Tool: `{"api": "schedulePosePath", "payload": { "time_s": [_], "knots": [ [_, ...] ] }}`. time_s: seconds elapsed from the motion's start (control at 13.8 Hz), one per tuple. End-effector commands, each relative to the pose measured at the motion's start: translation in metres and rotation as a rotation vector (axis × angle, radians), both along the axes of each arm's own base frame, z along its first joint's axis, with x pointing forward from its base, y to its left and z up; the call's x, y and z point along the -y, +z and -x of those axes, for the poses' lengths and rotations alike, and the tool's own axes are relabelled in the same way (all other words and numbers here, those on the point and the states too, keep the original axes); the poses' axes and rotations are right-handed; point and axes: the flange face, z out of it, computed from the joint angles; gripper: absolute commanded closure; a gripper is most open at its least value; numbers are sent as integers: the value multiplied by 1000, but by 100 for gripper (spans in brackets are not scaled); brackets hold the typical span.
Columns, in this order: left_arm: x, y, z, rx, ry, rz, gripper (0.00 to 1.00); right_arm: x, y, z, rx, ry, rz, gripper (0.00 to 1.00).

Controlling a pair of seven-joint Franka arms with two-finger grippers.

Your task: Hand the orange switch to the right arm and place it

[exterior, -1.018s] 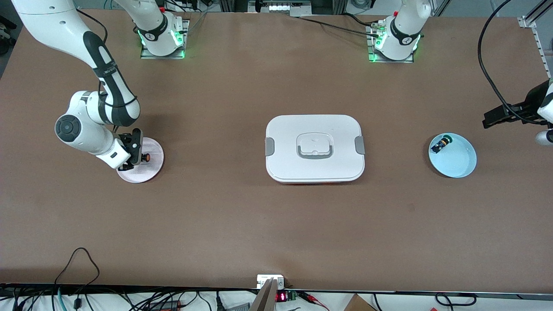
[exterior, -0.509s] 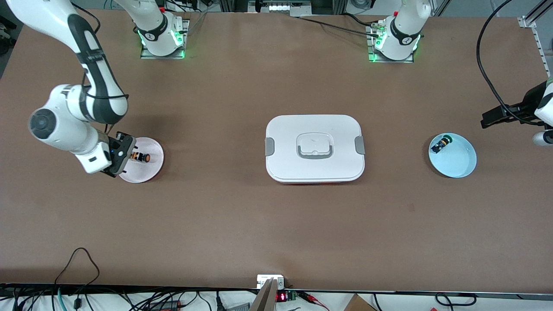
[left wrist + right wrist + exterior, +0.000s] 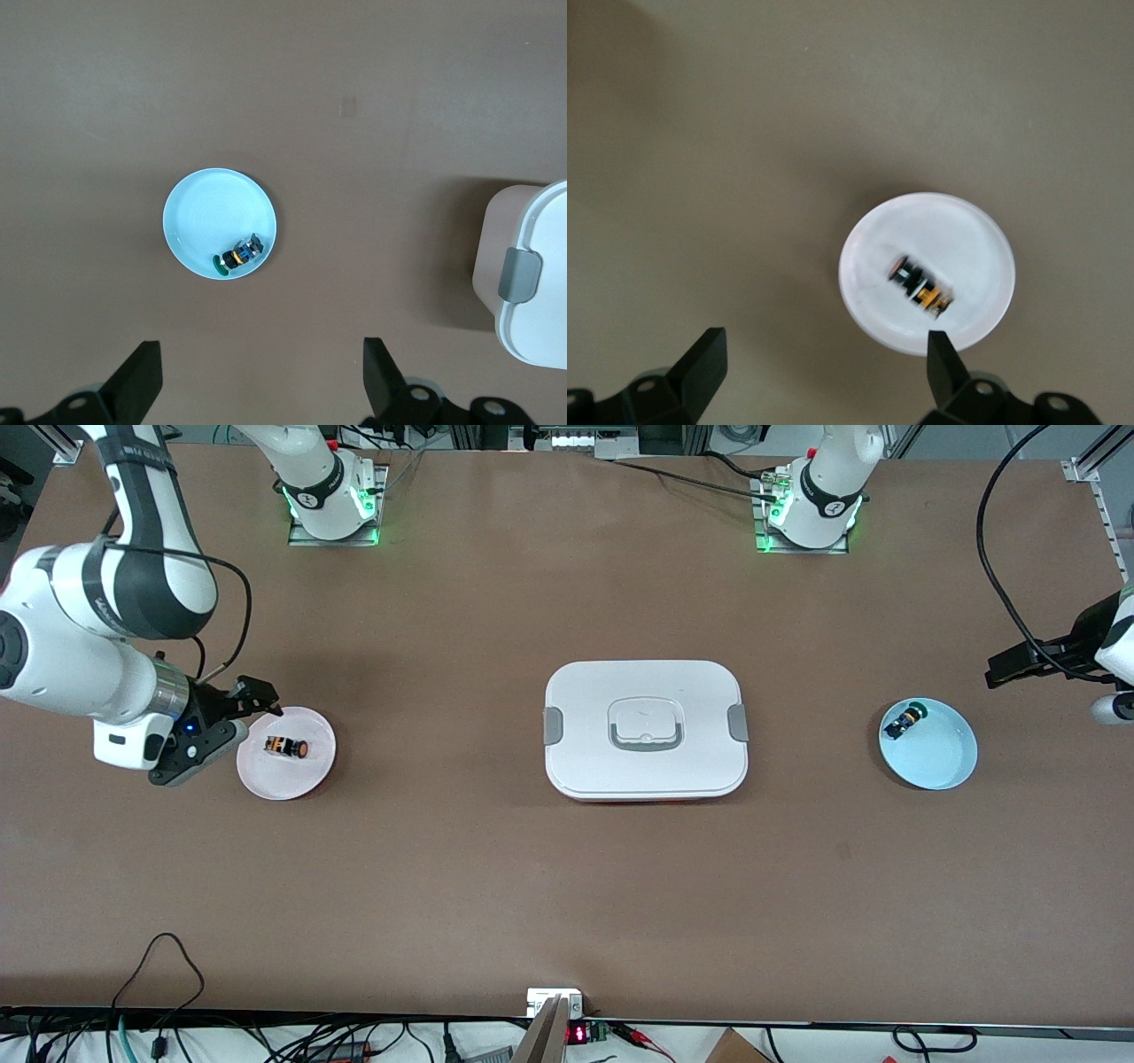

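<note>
On the pink plate (image 3: pixel 285 779), toward the right arm's end from the white box (image 3: pixel 645 729): orange switch (image 3: pixel 287 747), placed; right gripper (image 3: pixel 229 724) beside the plate, open, empty; left gripper (image 3: pixel 261 382) open, waiting; nothing apparently remaining except withdrawal.

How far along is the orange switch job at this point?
Placement looks done: the orange switch lies on the pink plate, untouched. Right pincer is open and empty beside that plate. Left pincer waits open above the blue plate. Nothing obvious remains except parking the arms.
</note>
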Motion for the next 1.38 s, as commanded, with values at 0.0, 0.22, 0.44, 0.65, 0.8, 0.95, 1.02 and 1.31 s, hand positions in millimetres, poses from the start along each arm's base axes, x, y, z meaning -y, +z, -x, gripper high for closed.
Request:
{"api": "schedulePosePath", "payload": {
  "time_s": [0.0,0.22,0.44,0.65,0.8,0.95,1.02,1.31],
  "knots": [
    [3,4,5,8,9,14,0,-22,43,6,-125,-288,-4,0],
    [2,3,5,7,11,14,0,-22,81,11,-198,-429,16,0],
    [2,4,5,8,9,14,0,2,120,11,-116,-433,91,0],
    [2,4,5,8,7,14,0,36,152,2,47,-476,233,0],
    [1,4,5,8,9,14,0,52,168,11,54,-575,240,0],
    [1,4,5,8,7,14,0,66,158,21,-3,-614,264,0],
    [1,4,5,8,7,14,0,71,152,24,-1,-585,260,0],
    [1,4,5,8,7,14,0,75,131,46,49,-456,222,0]
  ]
}}
